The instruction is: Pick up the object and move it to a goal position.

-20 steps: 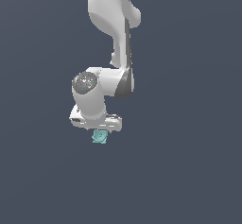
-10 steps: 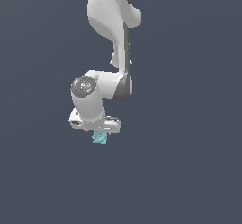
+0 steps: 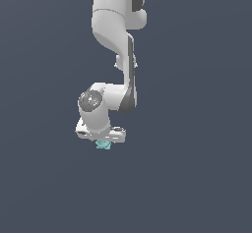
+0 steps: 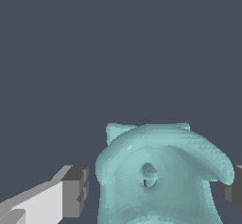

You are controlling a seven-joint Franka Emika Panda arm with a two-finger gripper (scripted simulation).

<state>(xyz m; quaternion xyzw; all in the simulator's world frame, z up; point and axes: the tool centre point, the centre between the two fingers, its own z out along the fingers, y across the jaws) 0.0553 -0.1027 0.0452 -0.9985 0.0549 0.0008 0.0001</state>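
The object is a small teal lumpy item with wavy ridged edges. In the exterior view it peeks out just under my white gripper. In the wrist view the object fills the space between my two dark fingertips. One fingertip stands a small gap away from its side, and the other is at its opposite edge. My gripper is open and straddles the object. The object's lower part is cut off in the wrist view.
A plain dark grey-blue surface surrounds the arm on all sides. The white arm comes down from the top of the exterior view. No goal marker shows.
The arm has lowered a little, bringing the gripper down over the object. The object has stayed where it was.
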